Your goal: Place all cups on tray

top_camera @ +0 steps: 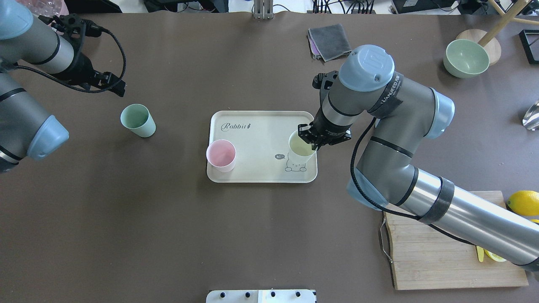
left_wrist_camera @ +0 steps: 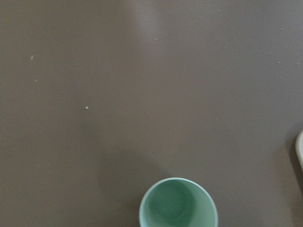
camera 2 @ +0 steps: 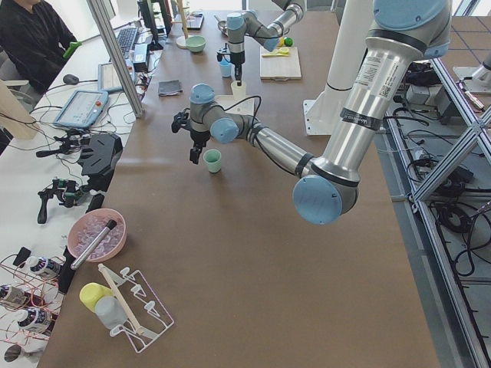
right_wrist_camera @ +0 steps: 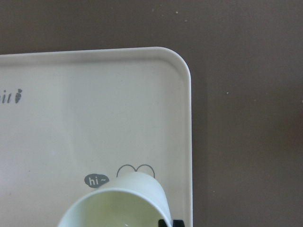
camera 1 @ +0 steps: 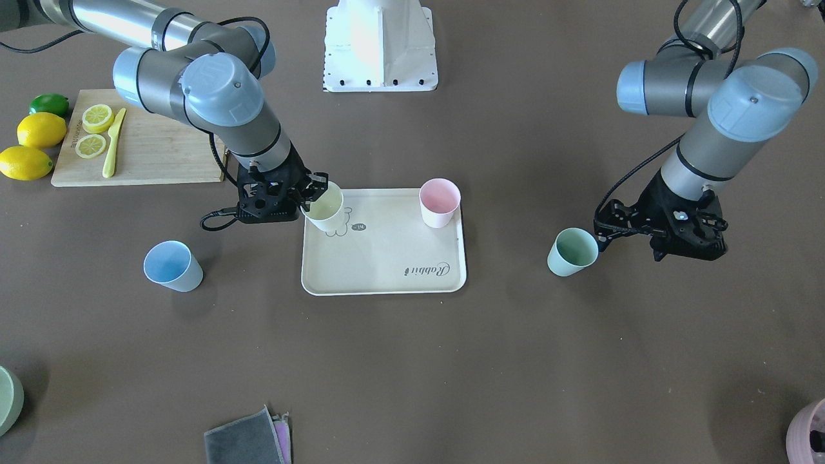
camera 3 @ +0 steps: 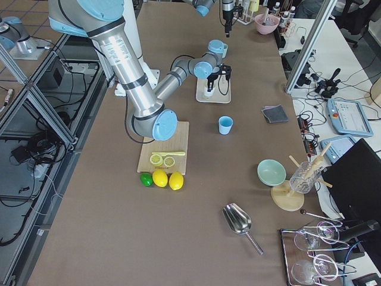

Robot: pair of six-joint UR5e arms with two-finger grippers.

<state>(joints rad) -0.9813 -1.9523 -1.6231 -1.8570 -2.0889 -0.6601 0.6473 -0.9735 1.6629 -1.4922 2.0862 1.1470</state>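
Looking closest of all at the pale yellow matte handleless tumbler [right_wrist_camera: 118,203], crowding the bottom edge of the right wrist view, mouth up and tilting slightly. Pinching it at the rim with the right tool [camera 1: 314,189], pressing in on the wall. Holding it over the flat cream-beige rectangular tray [camera 1: 387,258], at the corner with the small bear drawing [top_camera: 294,164]; not showing whether the base is touching the tray floor.

Sharing that tray with the pale pink matte tumbler [camera 1: 439,203], standing upright in the neighbouring corner on the robot's side, well apart from the yellow one.

Finding two more out on the brown table [camera 1: 412,374]: the mint green matte tumbler [camera 1: 572,251], standing upright off the tray toward the robot's left, and the light blue matte tumbler [camera 1: 173,265], standing upright off the tray toward the robot's right.

Hanging the left tool [top_camera: 114,85] near the mint green tumbler, apart from it; spread wide open. Catching that tumbler's open mouth at the bottom of the left wrist view, plus a sliver of tray rim at the right edge.

Going further out toward the robot's right: passing the rectangular wooden cutting board [camera 1: 161,161], carrying two round lemon slices [camera 1: 97,119] and a yellow-green plastic knife [camera 1: 113,145], with two whole yellow lemons [camera 1: 40,131] and a green lime [camera 1: 49,103] just beside it. Reaching, along the far side, the folded grey cloth [top_camera: 328,41] and the round pale green bowl [top_camera: 465,58].
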